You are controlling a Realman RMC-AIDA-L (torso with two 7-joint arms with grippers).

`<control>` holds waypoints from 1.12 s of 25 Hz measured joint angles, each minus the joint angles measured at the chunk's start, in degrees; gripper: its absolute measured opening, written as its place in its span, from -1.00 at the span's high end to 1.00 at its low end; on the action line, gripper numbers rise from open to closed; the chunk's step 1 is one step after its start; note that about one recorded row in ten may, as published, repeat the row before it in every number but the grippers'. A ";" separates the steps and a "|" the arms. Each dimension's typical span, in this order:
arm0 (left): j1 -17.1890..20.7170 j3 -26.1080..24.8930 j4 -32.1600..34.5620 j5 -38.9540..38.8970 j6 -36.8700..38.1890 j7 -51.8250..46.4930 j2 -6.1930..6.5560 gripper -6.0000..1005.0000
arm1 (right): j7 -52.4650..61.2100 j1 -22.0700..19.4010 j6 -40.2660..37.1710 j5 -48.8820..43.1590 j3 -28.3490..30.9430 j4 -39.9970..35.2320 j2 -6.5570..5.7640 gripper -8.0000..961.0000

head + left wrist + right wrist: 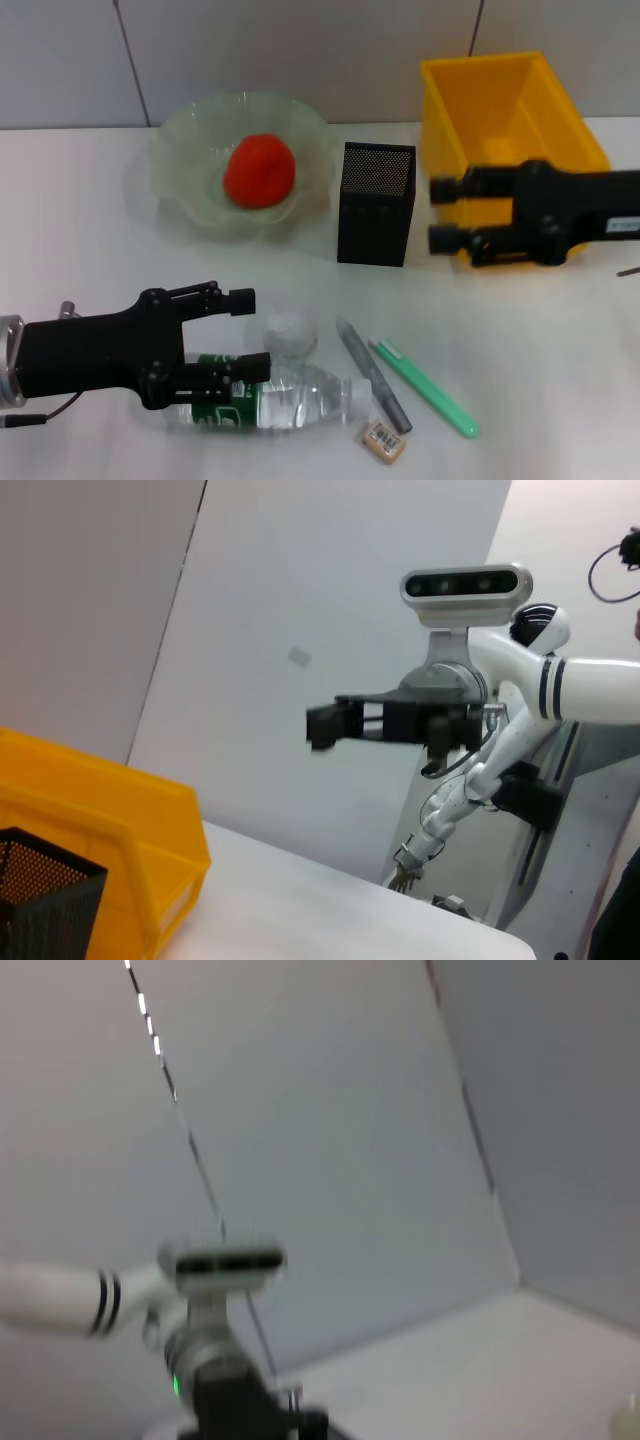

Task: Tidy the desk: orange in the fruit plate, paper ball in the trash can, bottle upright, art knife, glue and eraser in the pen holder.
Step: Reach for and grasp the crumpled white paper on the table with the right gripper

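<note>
Spread wide and gripping nothing, the left gripper [245,338] is hovering over the desk [80,270], its fingers pointing at the paper ball [291,331] just ahead. Under it the bottle [272,399] is lying sideways, cap pointing right; the right gripper [444,213], also open, is moving well apart by the trash can [510,100].

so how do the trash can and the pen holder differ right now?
The trash can is a bright yellow solid-walled bin with sloped sides; the pen holder is a black mesh cup with straight sides. The trash can is much wider, and the right gripper covers part of its front. Both stand upright on the desk.
</note>
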 joint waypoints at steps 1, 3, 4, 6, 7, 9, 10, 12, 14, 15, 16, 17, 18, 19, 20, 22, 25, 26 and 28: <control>0.04 0.00 0.05 0.14 -0.12 -0.01 0.01 -0.60 | 1.44 1.47 0.44 -2.90 -0.10 -0.75 0.15 -0.53; 0.05 0.00 0.06 0.21 -0.22 0.00 0.05 -0.60 | 4.10 4.00 1.40 -8.58 -0.13 -1.78 0.51 -0.53; 0.05 0.00 0.06 0.21 -0.22 0.00 0.05 -0.60 | 5.48 5.67 2.09 -11.45 -0.17 -2.07 0.77 -0.53; 0.37 0.12 0.06 0.28 -0.89 0.20 0.30 -0.60 | 7.79 8.82 3.51 -16.20 -0.20 -2.25 1.37 -0.53; 0.51 0.11 0.08 0.29 -1.00 0.20 0.35 -0.60 | 9.08 10.72 4.54 -18.65 -0.22 -2.25 1.79 -0.53; 0.64 0.10 0.10 0.29 -1.08 0.18 0.42 -0.60 | 11.35 14.09 6.34 -22.84 -0.22 -2.06 2.59 -0.53; 0.64 0.10 0.10 0.29 -1.08 0.18 0.42 -0.60 | 12.16 15.73 7.15 -24.84 -0.23 -1.89 3.06 -0.53; 1.14 0.03 0.12 0.30 -1.16 0.03 1.02 -0.60 | 13.42 18.60 8.40 -28.38 -0.27 -1.66 4.19 -0.53; 1.24 0.03 0.13 0.30 -1.17 -0.05 1.31 -0.60 | 14.36 21.01 9.59 -32.20 -0.28 -1.60 5.60 -0.53; 1.49 0.01 0.13 0.30 -1.17 -0.12 1.80 -0.60 | 14.66 21.83 10.04 -33.44 -0.29 -1.59 6.12 -0.53; 1.61 0.00 0.13 0.30 -1.18 -0.13 1.92 -0.60 | 15.06 22.79 10.55 -35.13 -0.39 -1.51 6.74 -0.53; 1.83 0.00 0.12 0.30 -1.18 -0.17 2.16 -0.59 | 15.41 23.57 10.92 -36.14 -0.68 -1.33 7.18 -0.53; 1.99 0.00 0.13 0.30 -1.18 -0.23 2.35 -0.59 | 15.93 24.47 11.53 -36.88 -1.64 -0.79 7.48 -0.53; 2.08 0.01 0.13 0.32 -1.18 -0.25 2.44 -0.59 | 16.40 25.21 12.16 -37.19 -2.85 -0.17 7.64 -0.53; 2.31 0.01 0.13 0.47 -1.20 -0.27 2.63 -0.59 | 16.92 25.78 12.96 -37.17 -4.41 0.54 7.70 -0.53; 2.90 0.00 0.13 0.80 -1.36 -0.29 3.05 -0.59 | 17.85 26.53 14.69 -36.96 -7.83 1.50 7.80 -0.53; 3.58 -0.08 0.14 1.11 -1.65 -0.28 3.63 -0.59 | 18.76 27.10 17.13 -36.89 -12.01 2.58 8.01 -0.53; 3.86 -0.08 0.16 1.11 -1.69 -0.23 3.84 -0.59 | 18.99 27.21 17.71 -36.78 -13.15 2.85 8.08 -0.53; 4.20 -0.09 0.20 1.11 -1.72 -0.19 4.23 -0.59 | 19.35 27.31 19.07 -36.13 -15.24 3.33 8.19 -0.53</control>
